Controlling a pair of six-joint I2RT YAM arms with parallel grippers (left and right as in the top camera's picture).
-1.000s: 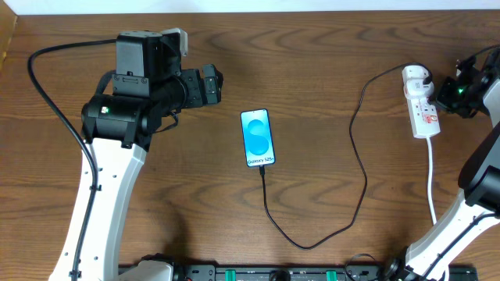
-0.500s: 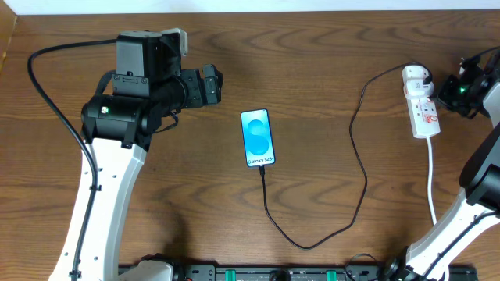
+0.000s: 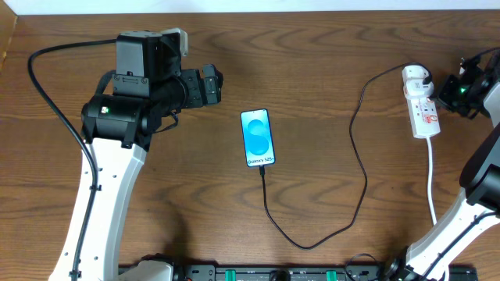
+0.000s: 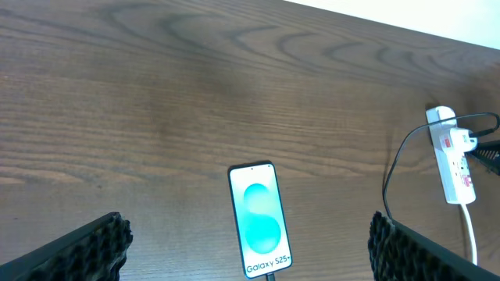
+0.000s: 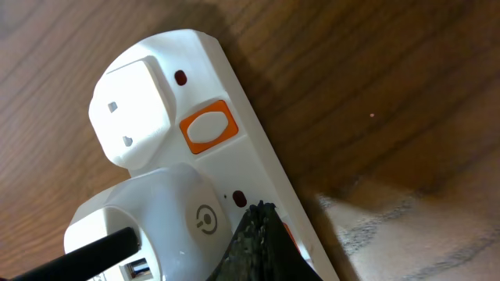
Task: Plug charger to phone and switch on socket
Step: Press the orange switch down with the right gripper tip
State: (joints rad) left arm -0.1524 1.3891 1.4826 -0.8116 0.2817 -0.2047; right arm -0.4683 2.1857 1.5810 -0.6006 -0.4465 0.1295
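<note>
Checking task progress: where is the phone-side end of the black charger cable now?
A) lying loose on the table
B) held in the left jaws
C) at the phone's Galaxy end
C: the charger cable runs from the adapter on the socket and meets the Galaxy end of the phone.

Setting: we enter this as a robotics lab bench.

Evidence we record:
- One wood-grain table (image 3: 312, 62).
- A white-and-black left arm (image 3: 101, 195) and right arm (image 3: 461, 215), both rising from the table's near edge.
- A black mounting rail (image 3: 234, 273) with green fittings along that same edge.
- A plain white strip (image 3: 312, 6) beyond the far edge.
</note>
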